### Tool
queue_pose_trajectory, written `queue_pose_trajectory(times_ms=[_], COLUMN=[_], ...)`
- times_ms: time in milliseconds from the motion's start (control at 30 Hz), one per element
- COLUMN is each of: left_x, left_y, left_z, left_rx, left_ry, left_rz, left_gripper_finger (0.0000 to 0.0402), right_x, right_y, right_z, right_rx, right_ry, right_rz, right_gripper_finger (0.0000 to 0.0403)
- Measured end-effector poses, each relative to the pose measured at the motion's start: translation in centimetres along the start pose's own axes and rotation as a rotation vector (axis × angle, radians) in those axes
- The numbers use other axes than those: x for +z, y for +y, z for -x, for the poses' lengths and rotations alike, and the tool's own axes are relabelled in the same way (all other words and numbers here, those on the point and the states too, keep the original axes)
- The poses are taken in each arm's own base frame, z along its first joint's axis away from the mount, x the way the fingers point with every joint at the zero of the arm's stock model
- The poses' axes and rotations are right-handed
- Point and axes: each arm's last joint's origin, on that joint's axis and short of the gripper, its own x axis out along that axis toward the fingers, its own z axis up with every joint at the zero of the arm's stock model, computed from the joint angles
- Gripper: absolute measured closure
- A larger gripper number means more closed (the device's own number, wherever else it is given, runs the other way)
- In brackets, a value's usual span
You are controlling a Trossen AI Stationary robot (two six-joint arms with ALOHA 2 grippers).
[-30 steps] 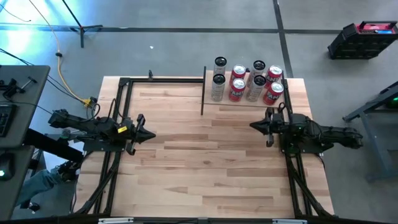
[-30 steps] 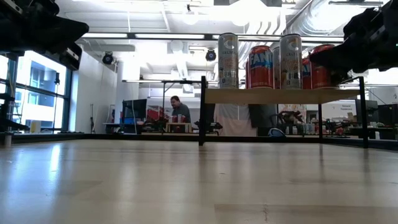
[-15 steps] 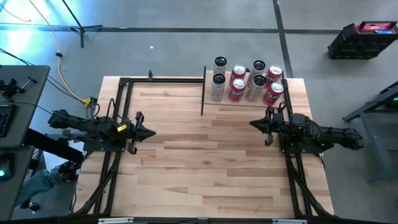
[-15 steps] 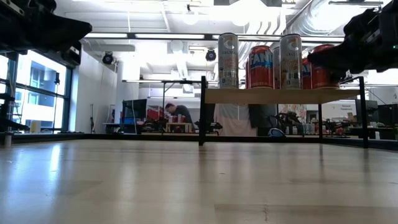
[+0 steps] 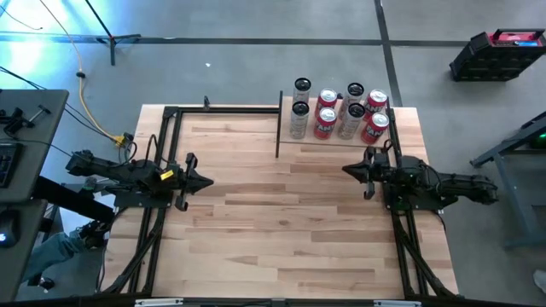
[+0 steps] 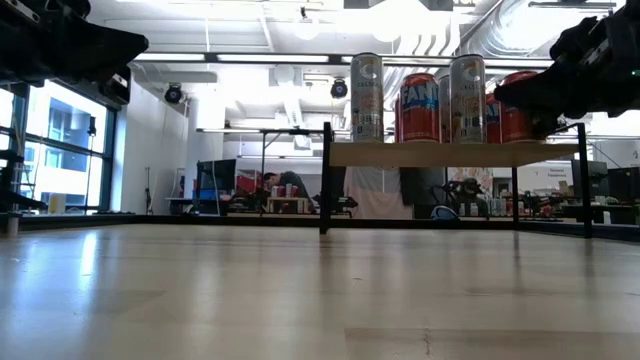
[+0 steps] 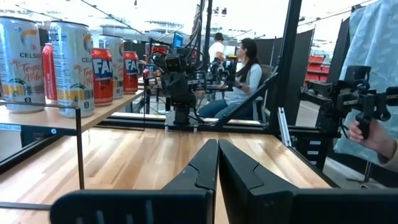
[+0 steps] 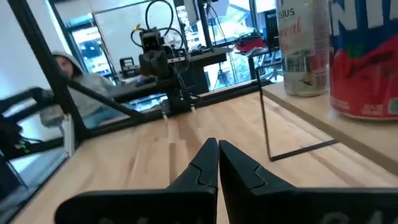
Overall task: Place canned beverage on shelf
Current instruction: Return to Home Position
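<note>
Several canned beverages, silver [image 5: 299, 119] and red [image 5: 325, 124], stand upright on the shelf [image 5: 337, 140], a pale board with black uprights at the table's far right. In the low view they stand on the raised board [image 6: 450, 154]. My left gripper [image 5: 207, 182] hovers shut over the table's left side, pointing level toward the right. My right gripper [image 5: 346, 170] hovers shut just near of the shelf, pointing toward the left. Its wrist view shows a red can [image 8: 367, 56] and a silver can [image 8: 305, 46] close by. Neither gripper holds anything.
Black frame rails [image 5: 171, 136] run along the table's left, far and right edges. The bare planked tabletop [image 5: 281, 213] lies between the two arms. People sit beyond the table [image 7: 245, 74], and a person's hand [image 7: 367, 130] holds a device at the side.
My left gripper has rolled slightly about its own pointing line while staying in place. The cans and the right gripper have kept still.
</note>
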Motion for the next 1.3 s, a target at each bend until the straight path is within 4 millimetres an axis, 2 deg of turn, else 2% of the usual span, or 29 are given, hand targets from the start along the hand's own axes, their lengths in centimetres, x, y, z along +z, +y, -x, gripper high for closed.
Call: queue_pose_trajectory(times_ms=[100, 300, 400, 667, 1300], left_x=[0.0, 0.2, 0.1, -1.1, -1.1], left_y=[0.0, 0.0, 0.0, 0.0, 0.0], left_z=[0.0, 0.0, 0.0, 0.1, 0.1], left_rx=[0.000, -0.004, -0.008, -0.008, -0.008], left_ry=[0.000, -0.019, -0.012, 0.111, 0.118], left_rz=[-0.005, -0.015, -0.038, -0.077, -0.078], left_gripper_finger=[0.0396, 0.0396, 0.0396, 0.0396, 0.0396], right_x=[0.0, -0.4, -0.5, -0.5, -0.5], right_y=[0.1, 0.1, 0.1, 0.1, 0.1], right_z=[0.0, -0.3, -0.3, -0.3, -0.3], right_rx=[0.010, 0.030, 0.031, 0.031, 0.031], right_ry=[0.005, 0.053, 0.060, 0.060, 0.060], right_rz=[-0.041, 0.192, 0.230, 0.234, 0.236], right_gripper_finger=[0.0403, 0.0403, 0.0402, 0.0402, 0.0402])
